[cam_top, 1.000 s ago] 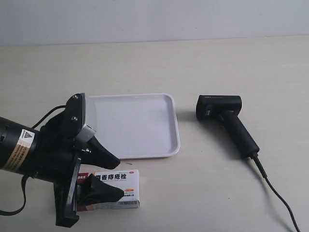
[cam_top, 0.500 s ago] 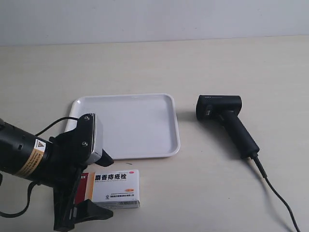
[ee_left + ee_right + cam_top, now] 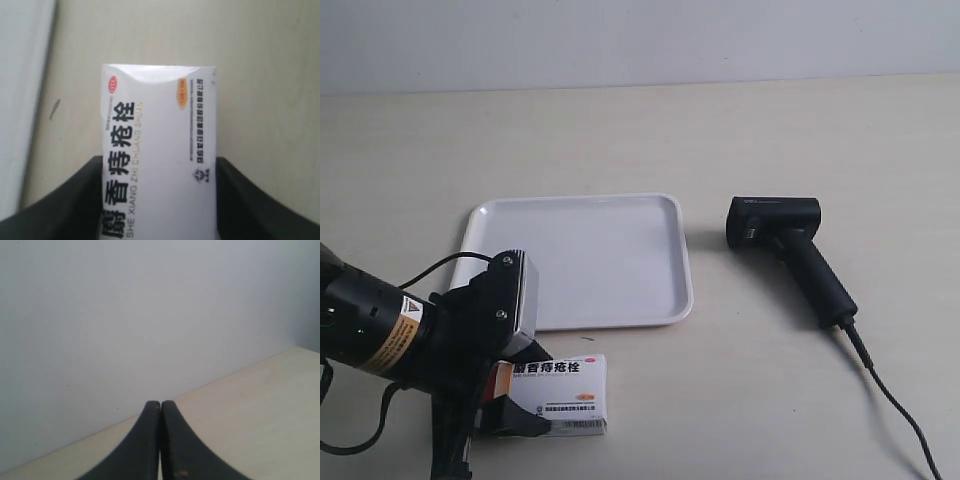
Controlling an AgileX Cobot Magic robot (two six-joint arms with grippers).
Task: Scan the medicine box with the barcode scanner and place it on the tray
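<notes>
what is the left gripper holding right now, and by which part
The left gripper has the medicine box between its fingers, one on each long side, at one end. The right gripper is shut and empty.

A pale beige counter (image 3: 620,130) carries three items. A white tray (image 3: 582,260) sits near its middle. A black barcode scanner (image 3: 790,255) lies toward the right edge, its thin cable (image 3: 890,400) trailing to the near right corner. A white medicine box (image 3: 560,394) lies flat by the near edge, just in front of the tray and apart from it.
</notes>
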